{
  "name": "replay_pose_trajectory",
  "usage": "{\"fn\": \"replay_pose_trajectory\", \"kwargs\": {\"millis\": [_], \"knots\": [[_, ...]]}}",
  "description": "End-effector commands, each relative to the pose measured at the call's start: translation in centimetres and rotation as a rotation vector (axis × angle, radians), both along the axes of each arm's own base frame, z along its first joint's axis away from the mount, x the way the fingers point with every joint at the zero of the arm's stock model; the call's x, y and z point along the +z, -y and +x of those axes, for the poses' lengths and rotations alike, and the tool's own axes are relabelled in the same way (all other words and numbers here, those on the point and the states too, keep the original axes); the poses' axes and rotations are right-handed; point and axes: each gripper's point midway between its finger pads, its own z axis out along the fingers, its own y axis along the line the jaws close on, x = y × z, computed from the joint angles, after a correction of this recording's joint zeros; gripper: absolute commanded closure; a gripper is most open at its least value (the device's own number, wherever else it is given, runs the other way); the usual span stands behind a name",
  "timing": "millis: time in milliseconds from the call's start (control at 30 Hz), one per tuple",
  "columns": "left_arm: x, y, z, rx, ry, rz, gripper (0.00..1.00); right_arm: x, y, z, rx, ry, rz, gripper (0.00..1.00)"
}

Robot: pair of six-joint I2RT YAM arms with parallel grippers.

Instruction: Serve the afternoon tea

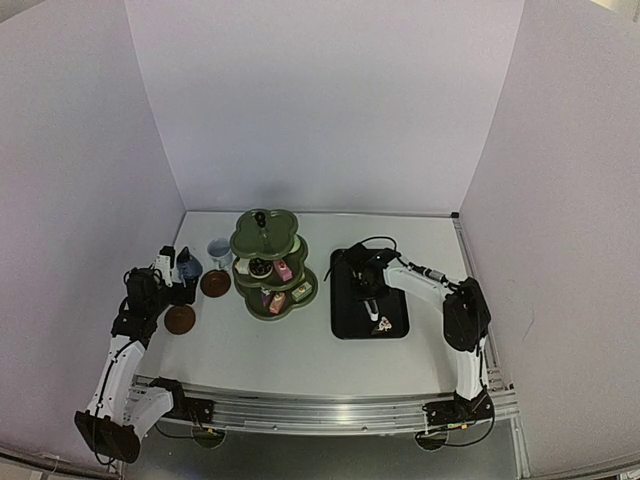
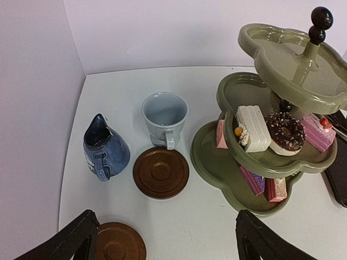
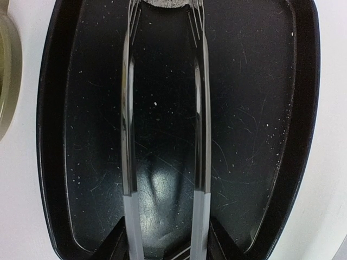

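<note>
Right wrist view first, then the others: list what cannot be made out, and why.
Right wrist view: what lies at the tips of the tongs, cut off by the top edge.
Left wrist view: bottom-tier cakes, half hidden under the middle tier of the stand.
Top external view: the small piece on the black tray, too small to identify.

No writing can be read anywhere; pale marks on the dark-blue jug point(image 2: 105, 149) are too blurred to make out
</note>
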Motion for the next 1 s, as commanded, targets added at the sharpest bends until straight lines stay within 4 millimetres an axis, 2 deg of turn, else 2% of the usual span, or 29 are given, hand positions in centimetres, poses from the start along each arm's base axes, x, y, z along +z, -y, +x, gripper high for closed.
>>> {"fn": "replay_pose_trajectory", "kwargs": {"millis": [0,333,567,900,967], "knots": [[0.9,-0.1,0.6,0.002,0.041,0.004,0.12,0.6,-1.0,1.7,0.027,0.037,0.005,0.6],[0.9,-0.1,0.7,-0.001,0.043,0.01,0.12,0.4,-1.6,3.0,0.035,0.053,-0.006,0.62],[0.9,-0.1,0.7,0.0,0.044,0.01,0.12,0.5,-1.7,2.8,0.041,0.046,-0.001,0.82],[0.5,-0.1,0.6,-0.002,0.042,0.009,0.12,1.0,-1.4,2.7,0.048,0.057,-0.008,0.99],[0.5,-0.1,0.6,-0.001,0.043,0.009,0.12,1.4,-1.4,2.6,0.05,0.059,0.0,1.0]]}}
